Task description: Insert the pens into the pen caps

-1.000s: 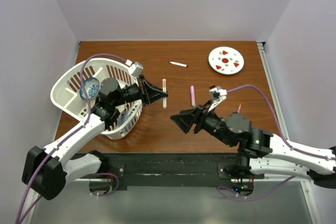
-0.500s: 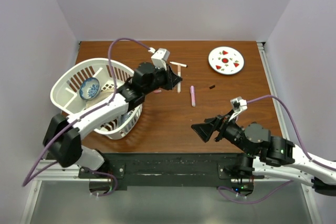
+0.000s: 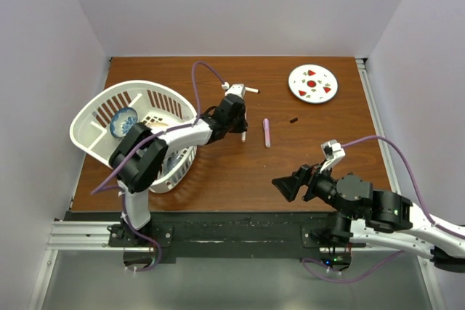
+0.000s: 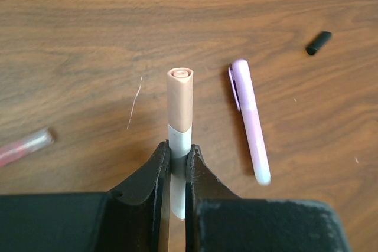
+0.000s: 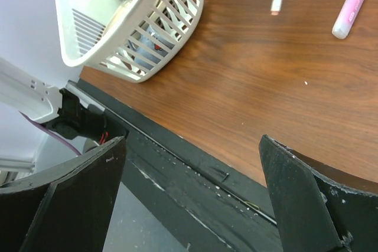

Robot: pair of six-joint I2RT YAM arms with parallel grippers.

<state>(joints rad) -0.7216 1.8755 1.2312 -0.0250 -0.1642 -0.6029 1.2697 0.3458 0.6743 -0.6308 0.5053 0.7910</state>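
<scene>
Lab test booth: blank walls (image 3: 240,5) boxing wood table (image 3: 218,172), alu mounting rail (image 3: 80,231).

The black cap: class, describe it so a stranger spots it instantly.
Find the round white plate with red spots at the brown wooden table's far right. Just below it in the top view lies a tiny black cylindrical cap, right of the lilac pen. It alone is black, far shorter than any pen.

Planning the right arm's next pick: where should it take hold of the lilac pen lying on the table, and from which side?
Probably mid-barrel on the lilac pen, coming straight down from above with the fingers across its narrow width. It lies flat on the table with bare wood along both long sides.
</scene>
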